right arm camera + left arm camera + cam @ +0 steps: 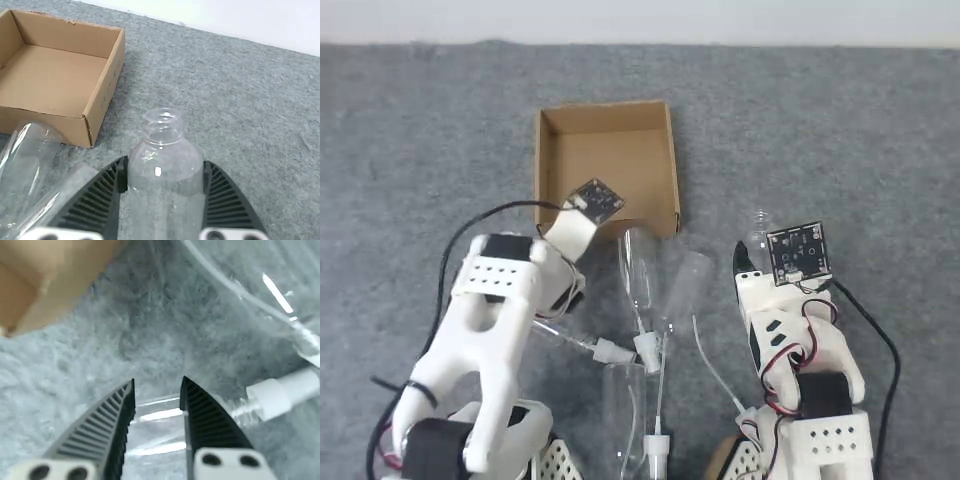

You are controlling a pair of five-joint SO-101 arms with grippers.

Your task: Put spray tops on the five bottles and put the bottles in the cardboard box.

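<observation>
My right gripper (162, 172) is shut on a clear upright bottle (162, 150) whose neck is uncapped; from above this bottle (757, 228) stands right of the cardboard box (605, 160). The box (55, 75) holds nothing. My left gripper (157, 390) is open just above a clear bottle (157, 415) that lies crosswise under the fingers and carries a white spray top (280, 392). In the high view the left gripper (565, 295) sits below the box's near left corner.
Several clear bottles (645, 275) lie in a heap between the arms, some with white spray tops (648, 350). A loose spray top with its thin tube (715, 370) lies by the right arm's base. Grey carpet (840, 130) lies bare right of the box.
</observation>
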